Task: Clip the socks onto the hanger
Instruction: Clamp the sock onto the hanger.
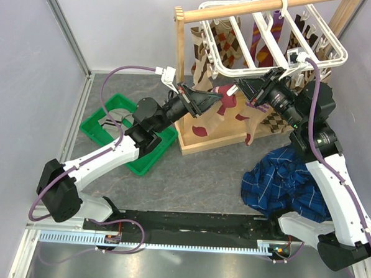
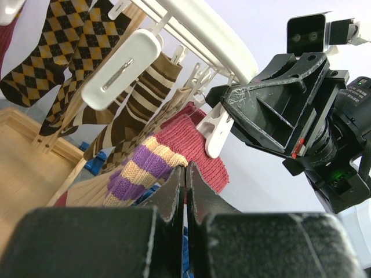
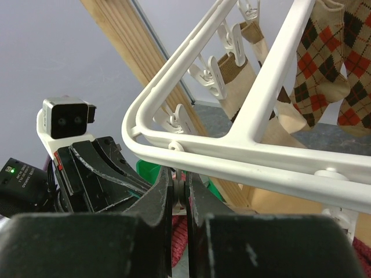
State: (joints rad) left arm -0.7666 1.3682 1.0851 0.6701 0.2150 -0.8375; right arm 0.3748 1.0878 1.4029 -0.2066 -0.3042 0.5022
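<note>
Tan sock (image 1: 227, 116) with a maroon cuff and toe hangs mid-frame in the top view, just under the near-left corner of the white hanger (image 3: 272, 168). It looks like soft, light, limp knit that will droop from any hold, so the thick ribbed cuff is the place to grip, and only that edge needs to reach a clip. The left gripper (image 2: 185, 174) has its fingers pressed together, pinching the maroon cuff, while the right gripper (image 3: 179, 180) has its fingers nearly closed on what looks like a small white clip (image 2: 215, 134), springy plastic likely to swing if nudged.
</note>
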